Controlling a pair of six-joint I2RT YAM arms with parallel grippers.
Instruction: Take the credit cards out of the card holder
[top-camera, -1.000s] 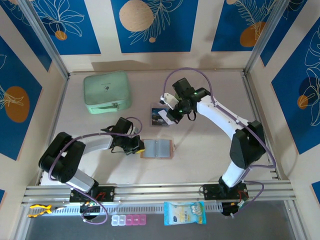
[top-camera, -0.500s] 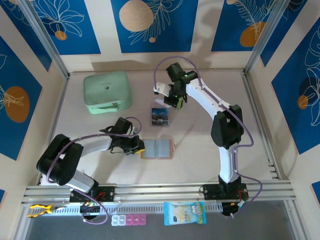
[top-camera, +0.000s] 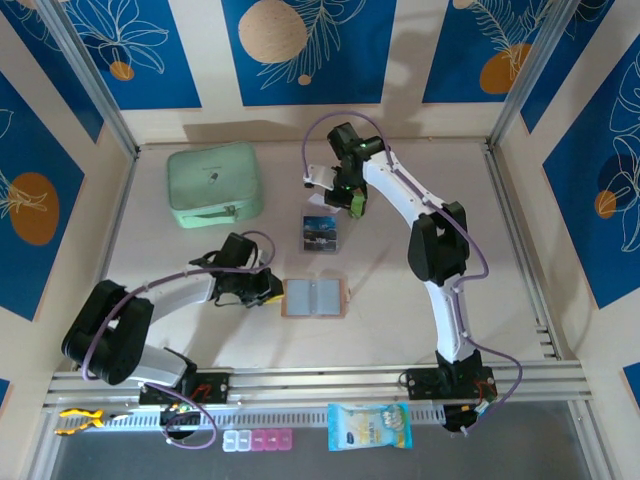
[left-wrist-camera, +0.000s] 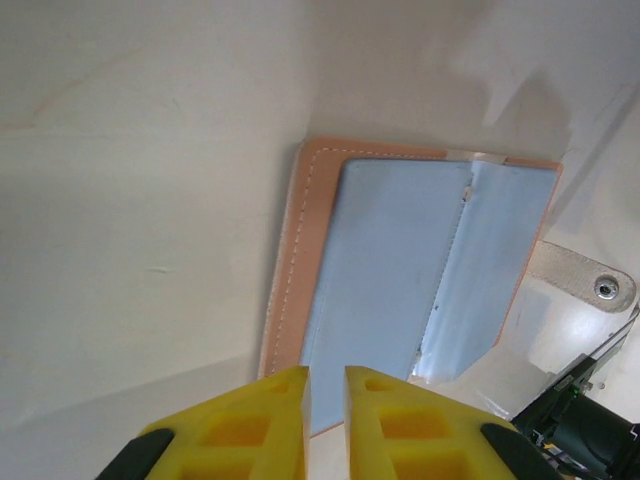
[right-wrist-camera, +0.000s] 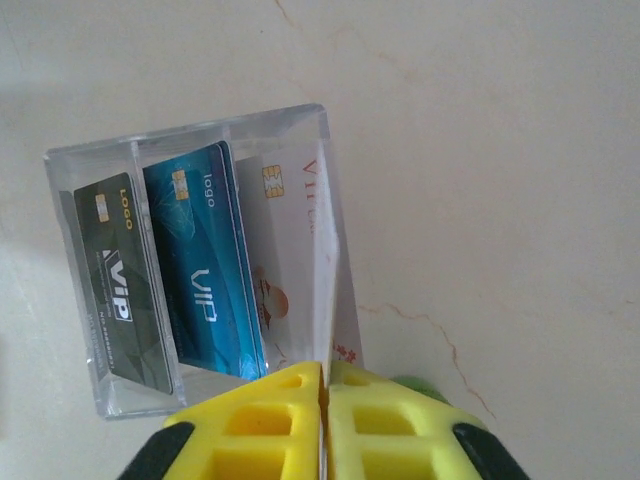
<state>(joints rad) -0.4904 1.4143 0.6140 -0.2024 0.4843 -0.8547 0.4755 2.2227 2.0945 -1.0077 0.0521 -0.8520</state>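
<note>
Three credit cards (right-wrist-camera: 200, 300) stand side by side in a clear box (right-wrist-camera: 190, 132): a dark grey card (right-wrist-camera: 120, 285), a blue card (right-wrist-camera: 205, 250) and a white card (right-wrist-camera: 290, 250), each in its own compartment as far as the walls let one see. That box sits on the table (top-camera: 420, 300) about midway across, just far of the card holder (top-camera: 313, 298). The card holder lies open and flat, a tan-pink rim around grey-blue inner pockets, with its snap tab (left-wrist-camera: 585, 280) lying out to one side. The right gripper (right-wrist-camera: 324, 385) hangs just far and right of the box, its yellow fingers pressed together with a hairline between them; whether they touch the white card's edge cannot be told. The left gripper (left-wrist-camera: 326, 385) is at the left edge of the card holder, fingers a narrow slit apart, and whether they pinch the leather there cannot be told. A mint-green case (top-camera: 214, 184) sits at the far left, well apart.
</note>
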